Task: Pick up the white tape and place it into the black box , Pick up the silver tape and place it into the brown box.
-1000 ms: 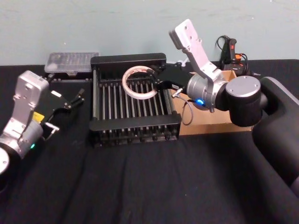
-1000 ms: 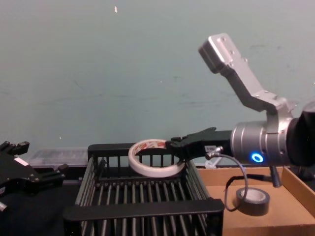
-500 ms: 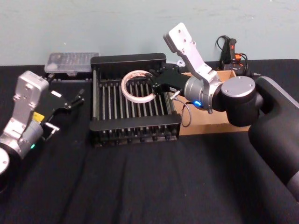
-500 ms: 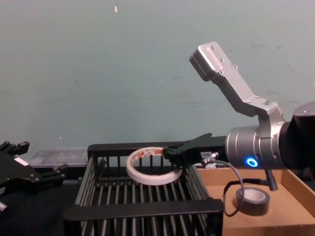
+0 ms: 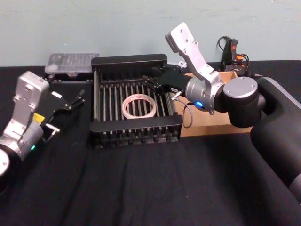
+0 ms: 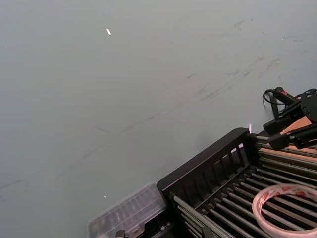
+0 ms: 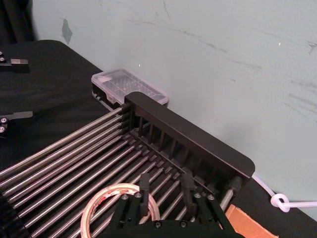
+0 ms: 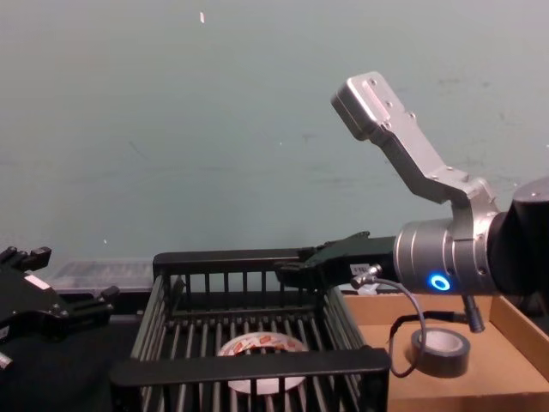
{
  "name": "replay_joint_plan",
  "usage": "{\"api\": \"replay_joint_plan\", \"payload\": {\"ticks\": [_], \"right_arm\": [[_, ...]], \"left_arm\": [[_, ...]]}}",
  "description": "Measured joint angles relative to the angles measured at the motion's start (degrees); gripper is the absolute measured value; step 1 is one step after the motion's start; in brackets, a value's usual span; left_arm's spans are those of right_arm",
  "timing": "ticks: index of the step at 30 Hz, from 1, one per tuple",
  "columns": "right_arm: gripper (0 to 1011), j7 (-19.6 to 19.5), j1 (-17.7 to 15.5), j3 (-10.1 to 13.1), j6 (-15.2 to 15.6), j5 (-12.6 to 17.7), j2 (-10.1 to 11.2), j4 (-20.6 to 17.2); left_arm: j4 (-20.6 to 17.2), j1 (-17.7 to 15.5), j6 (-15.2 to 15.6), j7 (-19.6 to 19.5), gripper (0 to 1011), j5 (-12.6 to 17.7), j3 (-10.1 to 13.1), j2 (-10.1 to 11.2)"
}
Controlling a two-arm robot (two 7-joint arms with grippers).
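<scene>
Tape-wise, we saw the white tape point(image 5: 138, 106) flat in the black box point(image 5: 129, 61), our right pincer point(image 5: 154, 83) parted and empty above it, silver tape point(image 8: 438, 350) nearer that arm.

The white tape point(image 5: 138, 106), a wide flat roll with red print inside its ring, lies flat on the barred bottom of the black box point(image 5: 129, 62). Right of the black box sits the brown box point(image 8: 515, 326), with the silver tape point(image 8: 440, 352) resting inside it.
</scene>
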Motion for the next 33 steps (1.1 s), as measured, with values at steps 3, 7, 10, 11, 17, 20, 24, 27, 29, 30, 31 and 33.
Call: {"api": "replay_joint_plan", "payload": {"ticks": [3, 7, 10, 11, 17, 20, 24, 27, 29, 30, 31, 33], "right_arm": [[465, 0.0, 0.0, 0.0, 0.0, 0.0, 0.0, 0.0], [607, 0.0, 0.0, 0.0, 0.0, 0.1, 0.0, 0.0], [712, 0.0, 0.0, 0.0, -0.1, 0.1, 0.1, -0.1], [748, 0.0, 0.0, 0.0, -0.1, 0.1, 0.1, -0.1], [913, 0.0, 0.0, 0.0, -0.1, 0.1, 0.1, -0.1], [969, 0.0, 0.0, 0.0, -0.1, 0.1, 0.1, -0.1], [1002, 0.0, 0.0, 0.0, -0.1, 0.1, 0.1, -0.1], [1002, 0.0, 0.0, 0.0, -0.1, 0.1, 0.1, -0.1], [1003, 0.0, -0.1, 0.0, -0.1, 0.1, 0.1, -0.1], [1002, 0.1, -0.2, 0.2, -0.1, 0.1, 0.1, -0.4], [1002, 0.2, -0.4, 0.3, -0.1, 0.1, 0.2, -0.7], [1003, 0.4, -1.1, 0.8, -0.1, 0.1, 0.6, -2.1]], "left_arm": [[0.0, 0.0, 0.0, 0.0, 1001, 0.0, 0.0, 0.0], [0.0, 0.0, 0.0, 0.0, 1001, 0.0, 0.0, 0.0], [0.0, 0.0, 0.0, 0.0, 1001, 0.0, 0.0, 0.0], [0.0, 0.0, 0.0, 0.0, 1001, 0.0, 0.0, 0.0], [0.0, 0.0, 0.0, 0.0, 1001, 0.0, 0.0, 0.0], [0.0, 0.0, 0.0, 0.0, 1001, 0.0, 0.0, 0.0], [0.0, 0.0, 0.0, 0.0, 1001, 0.0, 0.0, 0.0], [0.0, 0.0, 0.0, 0.0, 1001, 0.0, 0.0, 0.0], [0.0, 0.0, 0.0, 0.0, 1001, 0.0, 0.0, 0.0], [0.0, 0.0, 0.0, 0.0, 1001, 0.0, 0.0, 0.0], [0.0, 0.0, 0.0, 0.0, 1001, 0.0, 0.0, 0.0], [0.0, 0.0, 0.0, 0.0, 1001, 0.0, 0.0, 0.0]]}}
